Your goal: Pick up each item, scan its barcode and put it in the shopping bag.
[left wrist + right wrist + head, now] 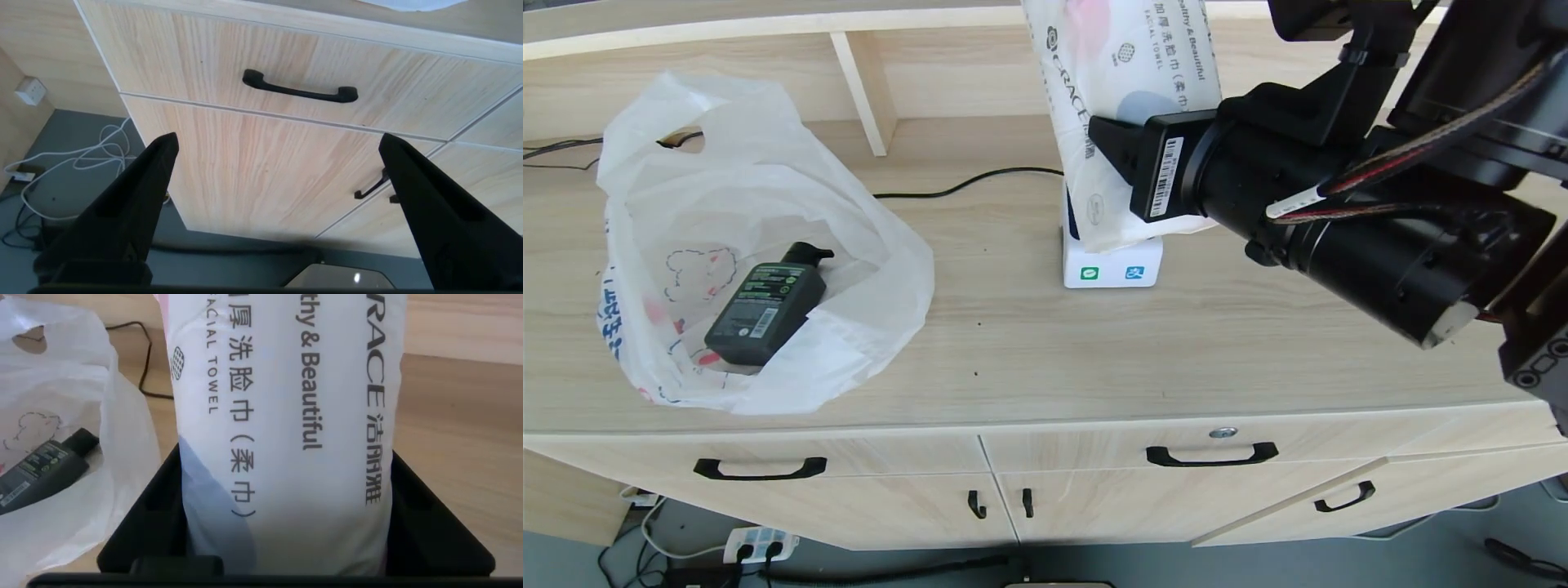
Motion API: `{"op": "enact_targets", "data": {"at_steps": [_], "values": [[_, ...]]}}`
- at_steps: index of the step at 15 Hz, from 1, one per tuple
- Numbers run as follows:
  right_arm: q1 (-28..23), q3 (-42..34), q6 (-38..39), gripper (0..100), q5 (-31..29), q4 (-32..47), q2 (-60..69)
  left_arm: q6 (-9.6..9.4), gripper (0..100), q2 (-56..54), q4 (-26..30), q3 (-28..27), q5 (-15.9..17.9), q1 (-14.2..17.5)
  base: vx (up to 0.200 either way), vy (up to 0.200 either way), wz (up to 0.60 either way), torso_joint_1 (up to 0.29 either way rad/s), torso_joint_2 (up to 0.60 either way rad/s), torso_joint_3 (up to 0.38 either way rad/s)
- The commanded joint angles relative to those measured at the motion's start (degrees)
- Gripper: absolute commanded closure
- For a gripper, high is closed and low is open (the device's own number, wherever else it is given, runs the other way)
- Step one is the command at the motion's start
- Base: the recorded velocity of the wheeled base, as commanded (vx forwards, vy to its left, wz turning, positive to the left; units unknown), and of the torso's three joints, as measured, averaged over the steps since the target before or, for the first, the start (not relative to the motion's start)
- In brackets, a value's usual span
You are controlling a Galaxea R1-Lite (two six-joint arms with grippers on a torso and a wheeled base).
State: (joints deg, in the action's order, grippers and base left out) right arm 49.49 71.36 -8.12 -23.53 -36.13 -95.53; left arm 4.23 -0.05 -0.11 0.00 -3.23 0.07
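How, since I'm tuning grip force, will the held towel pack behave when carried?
Probably soft and squashy: the towel pack seems pinched where the right tool clamps it. Likely light for its bulk, being bagged towels. Its smooth film wrap might slip.

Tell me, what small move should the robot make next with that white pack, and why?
Probably carry the towel pack to the robot's left, toward the shopping bag, assuming the scan has registered, which I cannot tell. The right tool is shut on the pack just above the white scanner box, and the bag lies open with a dark bottle already inside.
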Motion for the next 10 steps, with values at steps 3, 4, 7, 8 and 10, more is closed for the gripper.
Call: {"op": "enact_targets", "data": {"at_steps": [3,4,7,8,10], "values": [[0.25,-0.26,0.12,100,-0.03,0.01,-2.74,-0.1,0,0.05,0.02,0.0,-0.02,0.01,0.0,0.0,0.0,0.0,0.0,0.0],[0.25,0.18,0.56,100,-0.03,-0.08,-3.62,-0.1,0,0.05,-0.07,0.0,-0.02,0.01,0.0,0.0,0.0,0.0,0.0,0.0],[0.16,1.59,3.11,100,-0.03,-1.22,-6.43,-0.01,0,0.05,-0.07,0.0,-0.02,0.01,0.0,0.0,0.0,0.0,0.0,0.0],[0.16,2.11,4.52,100,-0.03,-2.28,-7.57,-0.01,0,0.05,-0.07,0.0,-0.02,0.01,0.0,0.0,0.0,0.0,0.0,0.0],[-0.98,4.4,5.04,100,-0.03,-2.98,-8.8,-0.01,0,0.05,-0.07,0.0,-0.02,0.01,0.0,0.0,0.0,0.0,0.0,0.0]]}}
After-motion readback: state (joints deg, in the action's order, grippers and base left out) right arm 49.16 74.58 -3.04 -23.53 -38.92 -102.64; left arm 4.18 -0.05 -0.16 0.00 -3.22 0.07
